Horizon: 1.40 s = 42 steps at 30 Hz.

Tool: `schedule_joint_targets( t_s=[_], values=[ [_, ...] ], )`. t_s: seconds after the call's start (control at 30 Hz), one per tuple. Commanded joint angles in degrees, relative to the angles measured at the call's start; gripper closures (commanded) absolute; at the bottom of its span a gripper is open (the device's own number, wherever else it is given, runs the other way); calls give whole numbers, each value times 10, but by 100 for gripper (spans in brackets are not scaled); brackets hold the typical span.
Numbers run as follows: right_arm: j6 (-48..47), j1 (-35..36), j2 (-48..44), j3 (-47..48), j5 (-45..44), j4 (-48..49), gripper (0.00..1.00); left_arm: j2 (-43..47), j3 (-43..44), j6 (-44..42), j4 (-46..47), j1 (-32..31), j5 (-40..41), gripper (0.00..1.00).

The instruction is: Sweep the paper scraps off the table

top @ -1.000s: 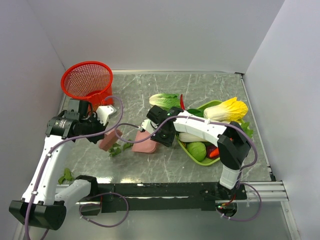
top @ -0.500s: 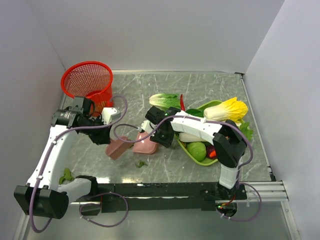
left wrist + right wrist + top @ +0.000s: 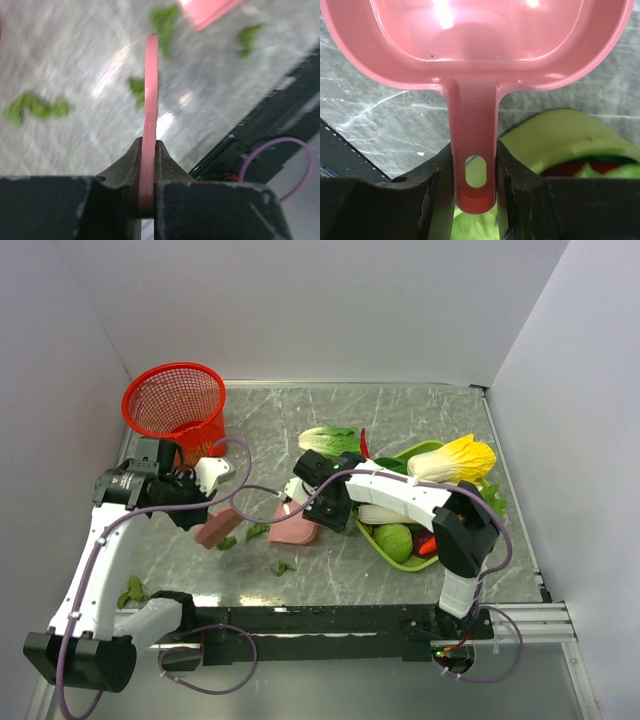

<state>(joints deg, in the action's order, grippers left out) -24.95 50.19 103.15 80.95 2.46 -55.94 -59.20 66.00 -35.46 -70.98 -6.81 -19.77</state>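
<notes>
Paper scraps (image 3: 282,567): light, flimsy, likely skitter; push, not pinch. Left tool (image 3: 148,152) clamps pink sweeper (image 3: 151,90); right tool (image 3: 473,152) grips dustpan (image 3: 480,45) handle.

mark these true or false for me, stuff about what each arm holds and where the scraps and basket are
1. The right gripper grips the pink dustpan by its handle. True.
2. The dustpan holds scraps. False: in the right wrist view its pan is bare.
3. The left gripper is open and empty. False: its fingers are shut on a thin pink sweeper.
4. Paper scraps lie on the table between the sweeper and the dustpan. True.
5. The red basket stands at the table's near right corner. False: it stands at the far left corner.
</notes>
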Motion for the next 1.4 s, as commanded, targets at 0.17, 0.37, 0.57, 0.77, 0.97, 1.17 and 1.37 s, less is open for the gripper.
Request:
schedule_joint_targets(
  t_s=[0.17,0.37,0.57,0.77,0.97,1.17,1.37],
  values=[
    [53,-43,-88,61,33,18,100,49,-54,-144,-76,-3,-233,99],
    [75,-77,-64,138,71,24,100,-16,-32,-143,-22,-63,-264,99],
    [82,-91,-42,179,67,35,100,-77,0,-107,36,-139,-277,99],
    [86,-99,-40,191,65,37,100,-144,-10,-78,112,-212,-237,99],
    [84,-99,-48,178,69,38,100,-177,-22,-51,150,-216,-170,99],
    [80,-99,-53,160,67,39,100,-133,-33,-17,172,-211,-23,99],
    [77,-98,-63,127,64,42,100,-96,-28,-19,160,-140,40,99]
  ],
)
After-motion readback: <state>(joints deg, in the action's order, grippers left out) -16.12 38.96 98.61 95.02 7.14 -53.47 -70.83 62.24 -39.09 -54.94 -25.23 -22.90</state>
